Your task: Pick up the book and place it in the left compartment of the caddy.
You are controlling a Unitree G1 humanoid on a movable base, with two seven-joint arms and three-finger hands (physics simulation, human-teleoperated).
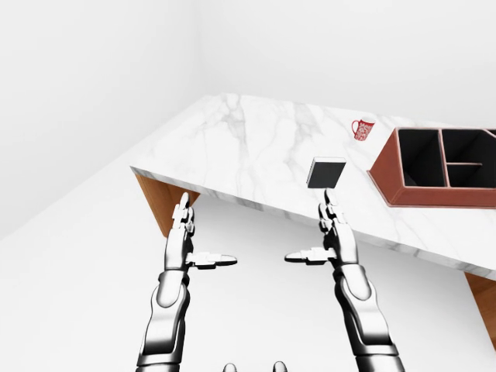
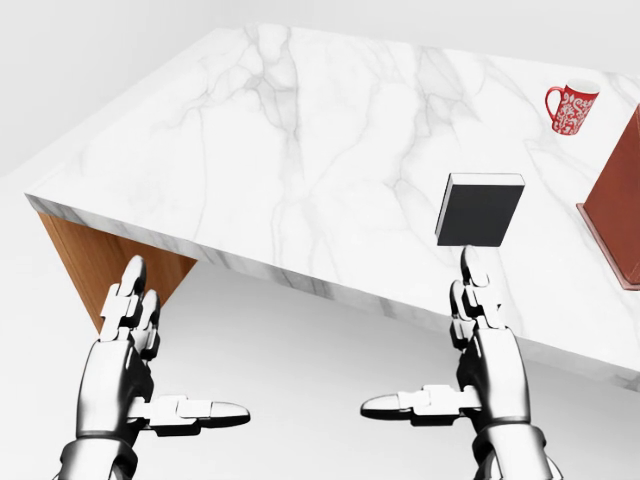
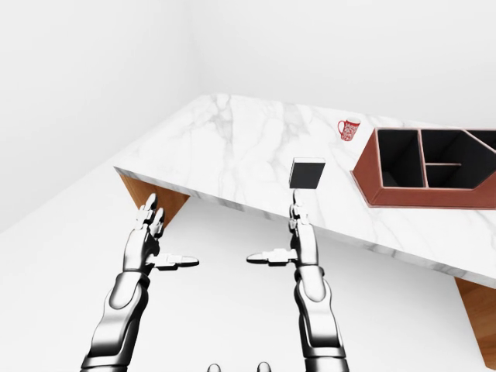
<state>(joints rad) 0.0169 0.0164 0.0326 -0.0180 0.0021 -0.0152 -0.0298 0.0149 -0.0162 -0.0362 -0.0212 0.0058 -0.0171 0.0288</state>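
Caddy (image 1: pixel 434 198): red-brown, sloped walls, black inside, sits at the right of the marble table (image 2: pixel 300 150) in the eye views; in the head view only its left wall shows at the right edge. Three compartments visible in the left-eye view: one tall one on the left, two smaller ones stacked to its right, a further one cut by the frame edge. All that show look empty, though their floors are dark and hard to read. Mug (image 2: pixel 571 107): red with white pattern, upright, handle to the view's left, up and left of the caddy, apart from it; inside not visible. Book (image 2: pixel 479 209): dark cover, pale page edge along its top and left, standing upright on the marble, left of the caddy and below the mug, apart from both, near the table's lower edge. Table top is white veined marble on a wood base (image 2: pixel 100 265), seen cornerwise; floor and walls plain white. Left hand (image 2: pixel 135 375): low in the view, off the table over the floor, fingers straight and pointing up the view, thumb out toward the right, holding nothing. Right hand (image 2: pixel 480 375): mirrored, thumb out toward the left, fingers straight and empty, fingertips (image 2: pixel 466 262) just below the book in the head view.
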